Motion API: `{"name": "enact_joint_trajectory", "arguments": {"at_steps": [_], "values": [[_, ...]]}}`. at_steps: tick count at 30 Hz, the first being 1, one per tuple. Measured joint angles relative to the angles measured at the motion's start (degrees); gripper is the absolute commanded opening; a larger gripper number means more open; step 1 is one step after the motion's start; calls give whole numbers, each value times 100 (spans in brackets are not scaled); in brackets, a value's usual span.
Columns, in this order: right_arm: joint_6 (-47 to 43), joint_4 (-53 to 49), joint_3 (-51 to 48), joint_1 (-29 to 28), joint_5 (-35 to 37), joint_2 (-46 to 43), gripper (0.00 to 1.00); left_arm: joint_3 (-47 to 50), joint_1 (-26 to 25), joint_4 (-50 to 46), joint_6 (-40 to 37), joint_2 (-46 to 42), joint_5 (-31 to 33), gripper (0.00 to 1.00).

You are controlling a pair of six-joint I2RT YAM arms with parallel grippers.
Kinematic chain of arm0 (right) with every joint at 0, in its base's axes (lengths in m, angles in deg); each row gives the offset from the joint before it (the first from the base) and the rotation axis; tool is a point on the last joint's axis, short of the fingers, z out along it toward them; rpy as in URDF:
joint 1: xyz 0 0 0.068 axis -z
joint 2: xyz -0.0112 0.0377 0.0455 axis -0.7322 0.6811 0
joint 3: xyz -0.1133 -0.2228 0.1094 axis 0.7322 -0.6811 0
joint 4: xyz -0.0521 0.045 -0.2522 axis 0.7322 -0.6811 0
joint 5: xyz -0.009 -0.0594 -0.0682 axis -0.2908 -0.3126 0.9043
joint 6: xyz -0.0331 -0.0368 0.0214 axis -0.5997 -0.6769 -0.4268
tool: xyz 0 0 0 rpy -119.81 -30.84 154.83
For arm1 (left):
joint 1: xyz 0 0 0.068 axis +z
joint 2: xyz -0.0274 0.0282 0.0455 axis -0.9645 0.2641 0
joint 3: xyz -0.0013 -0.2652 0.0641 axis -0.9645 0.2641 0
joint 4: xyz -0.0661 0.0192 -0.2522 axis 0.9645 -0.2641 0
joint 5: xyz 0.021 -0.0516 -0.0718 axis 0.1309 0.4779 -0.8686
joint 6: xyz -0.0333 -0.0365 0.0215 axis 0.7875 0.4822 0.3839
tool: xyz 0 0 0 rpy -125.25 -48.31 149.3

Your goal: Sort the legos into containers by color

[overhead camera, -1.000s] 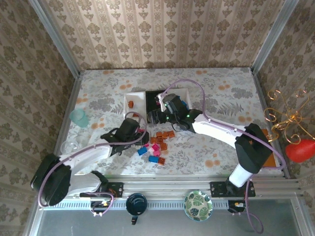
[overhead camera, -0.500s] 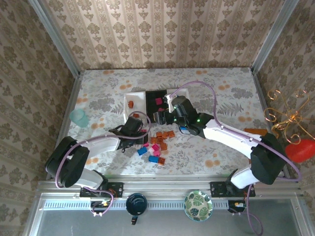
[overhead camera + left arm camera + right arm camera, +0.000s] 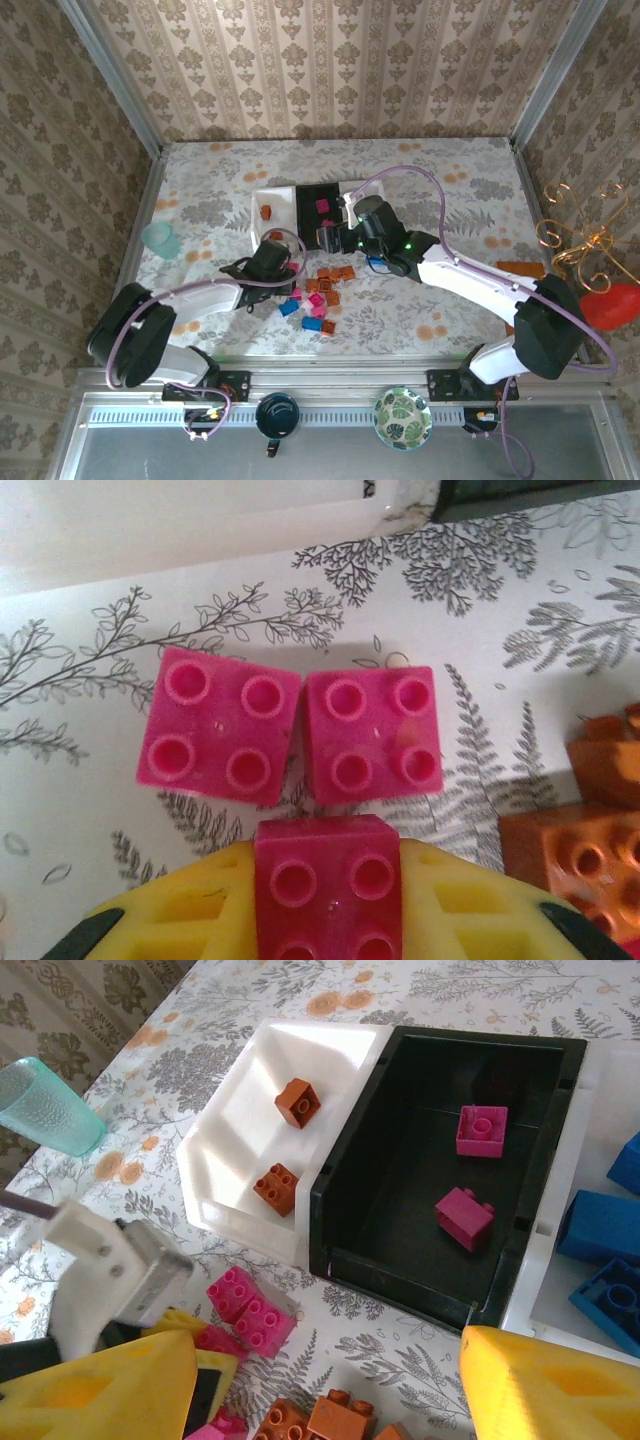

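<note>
Left gripper clamped on pink brick, bottom centre of frame; right gripper jaws apart, below black tray.

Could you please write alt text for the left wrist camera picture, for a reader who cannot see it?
The left gripper is closed on a magenta brick between its yellow fingers at the bottom of the view. Just beyond it, two more magenta bricks lie side by side, studs up, on the floral tablecloth, with orange bricks at the right edge.
</note>
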Motion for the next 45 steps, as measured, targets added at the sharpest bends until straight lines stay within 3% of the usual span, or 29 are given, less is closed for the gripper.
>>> {"name": "enact_joint_trajectory", "arguments": {"at_steps": [6,9,14,23,30,36,40,45], "values": [[35,-7,-337,98,35,-256,72,-131,-153,-472,-2,-1021,37,27],[87,-2,-525,168,105,-481,73,-592,-153,-599,-11,-990,37,27],[155,-26,-914,245,192,-885,74,-1814,-140,-544,-140,-83,2,25],[175,-243,-1349,280,284,-1388,74,-4011,127,-503,-461,2330,-166,24],[177,-310,-1523,280,236,-1567,75,-4865,262,-839,-640,3185,-164,51],[227,-323,-1600,280,-74,-1388,75,-4863,258,-848,-669,3108,-269,63],[304,-313,-1600,219,-186,-1062,74,-4513,258,-754,-627,2603,-365,73],[455,-151,-1600,-33,-184,-531,73,-3501,212,-385,-461,1270,-442,90]]}}
